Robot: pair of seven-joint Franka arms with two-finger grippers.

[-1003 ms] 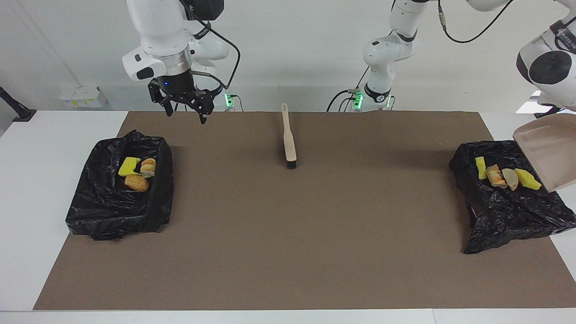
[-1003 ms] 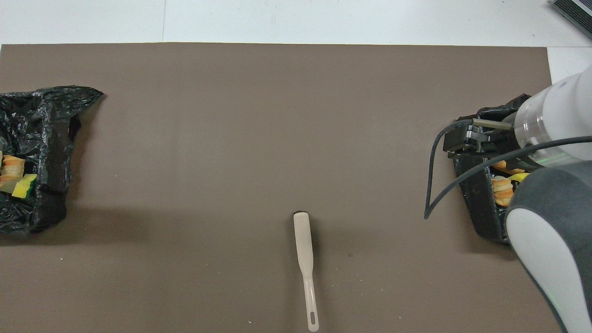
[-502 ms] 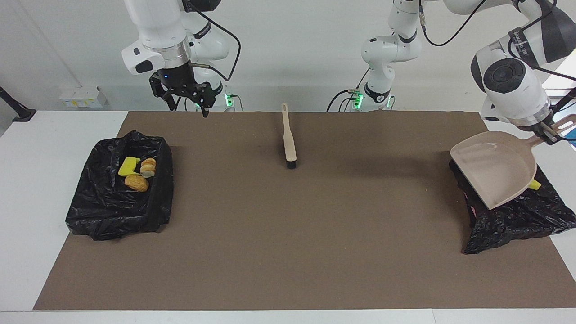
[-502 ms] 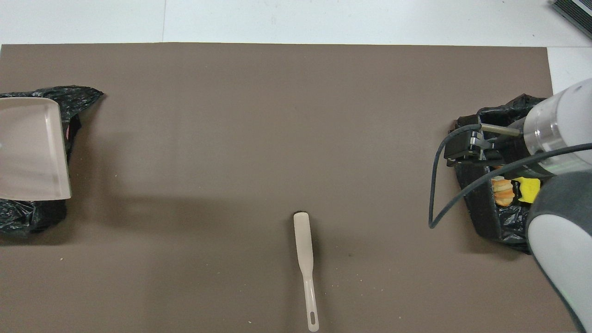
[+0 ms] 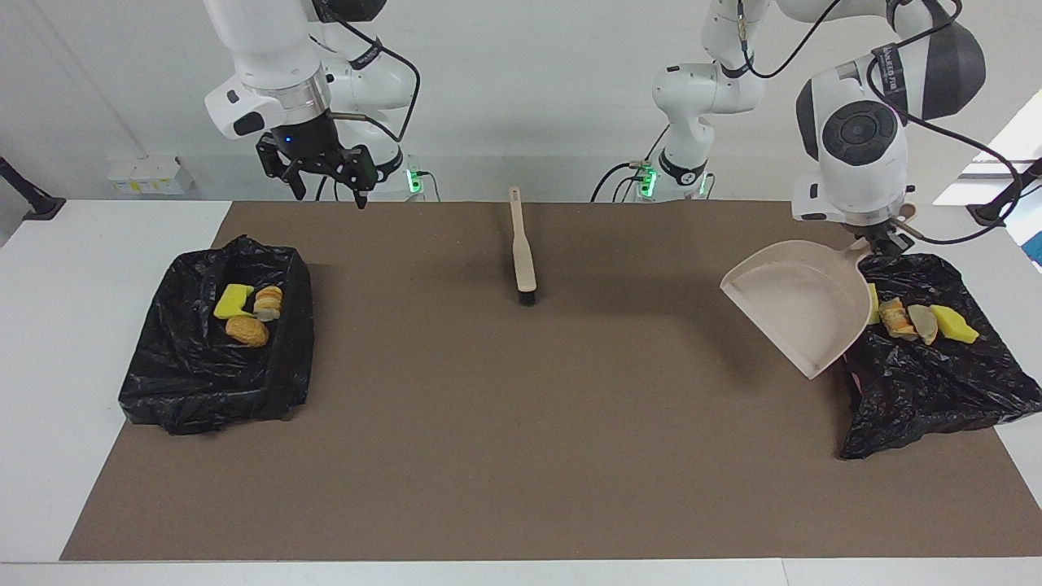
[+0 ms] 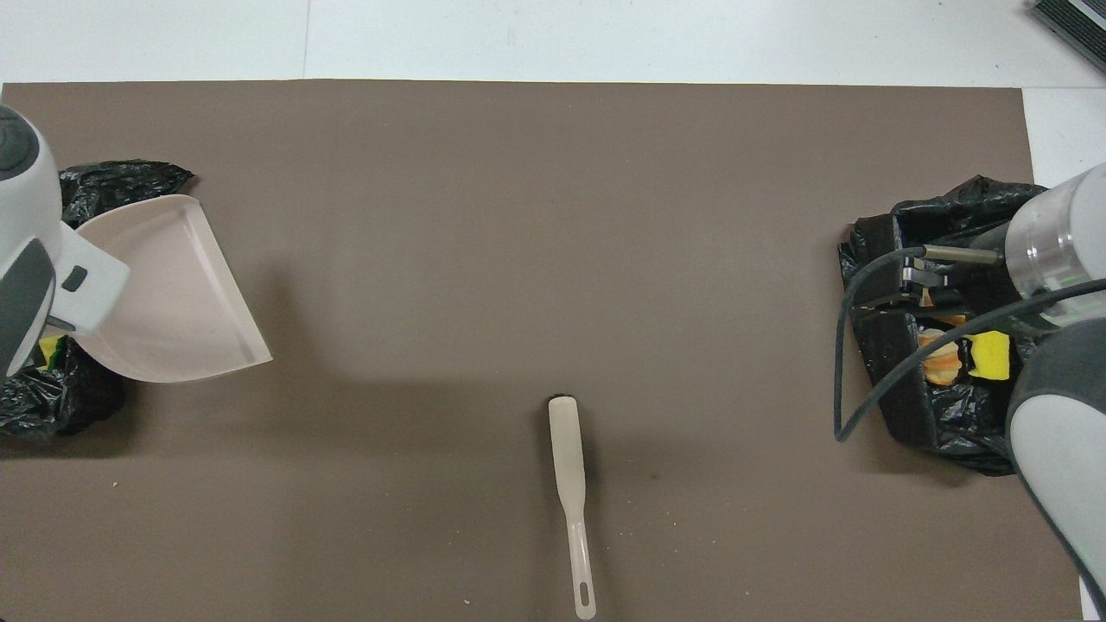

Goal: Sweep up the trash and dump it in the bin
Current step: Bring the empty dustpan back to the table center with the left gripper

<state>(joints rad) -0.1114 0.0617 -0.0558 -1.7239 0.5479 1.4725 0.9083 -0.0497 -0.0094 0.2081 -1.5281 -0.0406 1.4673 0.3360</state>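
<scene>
Pinching the dustpan (image 5: 796, 303) handle over the mat, the left gripper (image 5: 886, 241) sits beside its bin (image 5: 928, 382) holding apparently four trash (image 5: 920, 320) bits; right gripper (image 5: 326, 172) spread, waiting.

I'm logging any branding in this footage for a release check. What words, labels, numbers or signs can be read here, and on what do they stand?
Left arm: dark lettering runs along its grey band, too small and slanted to read.
Pale boxes by the wall near the right arm's end: yellow marks, not legible.
Dustpan, brush, the bin bags: no text seen.
</scene>
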